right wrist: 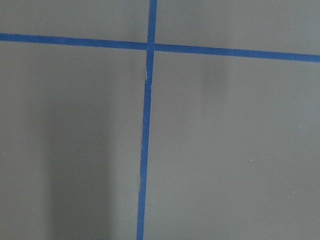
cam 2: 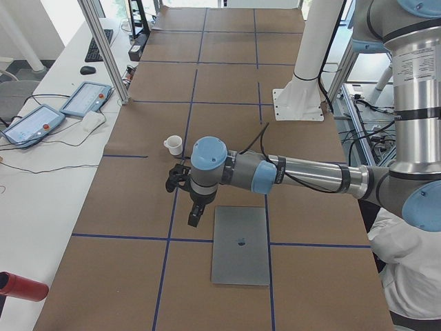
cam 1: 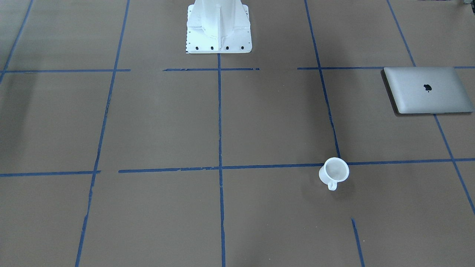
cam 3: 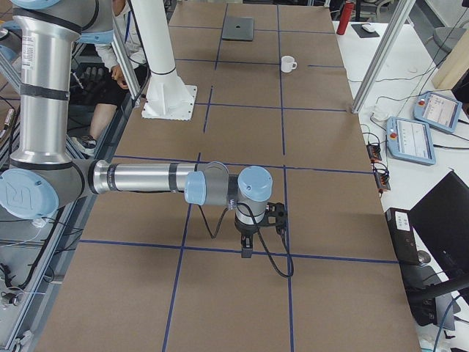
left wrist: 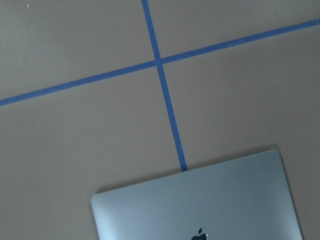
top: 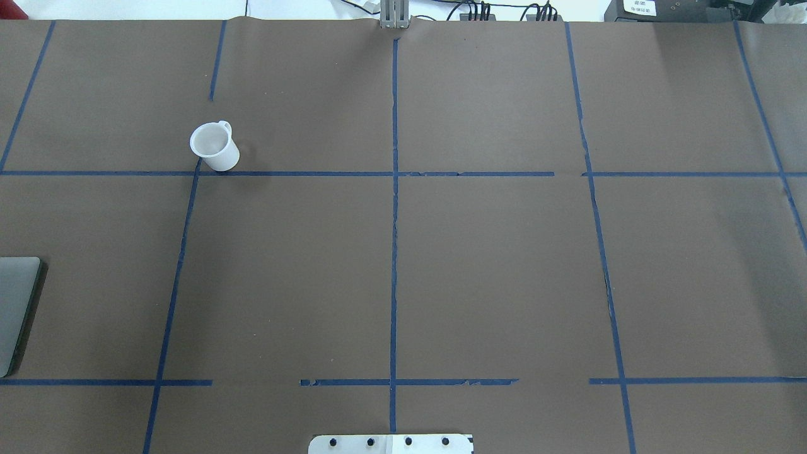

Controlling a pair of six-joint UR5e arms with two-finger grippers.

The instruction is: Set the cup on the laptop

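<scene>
The white cup [cam 1: 334, 171] stands upright on the brown table, handle away from the robot; it also shows in the overhead view [top: 214, 146] and both side views [cam 2: 173, 145] [cam 3: 289, 64]. The closed silver laptop [cam 1: 426, 90] lies flat near the table's left end [top: 16, 302] [cam 2: 240, 245] [left wrist: 200, 205]. My left gripper [cam 2: 195, 215] shows only in the exterior left view, hanging above the table between cup and laptop; I cannot tell if it is open. My right gripper [cam 3: 246, 248] shows only in the exterior right view, far from both things; I cannot tell its state.
The white robot pedestal [cam 1: 218, 26] stands at the table's robot side. Blue tape lines [top: 394, 221] grid the table. Two teach pendants [cam 2: 86, 98] and a red bottle [cam 2: 21, 286] lie on the side desk. A person [cam 2: 406, 276] stands by the robot.
</scene>
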